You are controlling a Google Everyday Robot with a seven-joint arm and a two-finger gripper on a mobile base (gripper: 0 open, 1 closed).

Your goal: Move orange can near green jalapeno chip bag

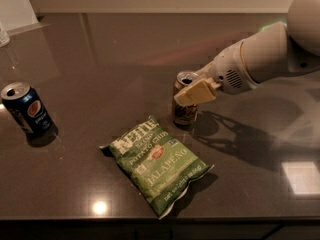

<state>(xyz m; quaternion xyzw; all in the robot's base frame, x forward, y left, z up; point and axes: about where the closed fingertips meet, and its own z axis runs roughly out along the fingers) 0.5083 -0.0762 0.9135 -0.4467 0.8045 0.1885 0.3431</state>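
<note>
One orange can (185, 115) stands upright on the surface (100, 59), just behind the green jalapeno chip bag (156, 164). The gripper (189, 93) reaches in from the right, jaws releasing the can's top, likely after placement.

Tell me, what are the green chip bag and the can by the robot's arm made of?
The green jalapeno chip bag looks like thin plastic film: it is crinkled and printed, with a slight sheen. The orange can, with the end effector at its upper part, looks like metal, probably aluminum: its rim and top are silvery and shiny.
</note>
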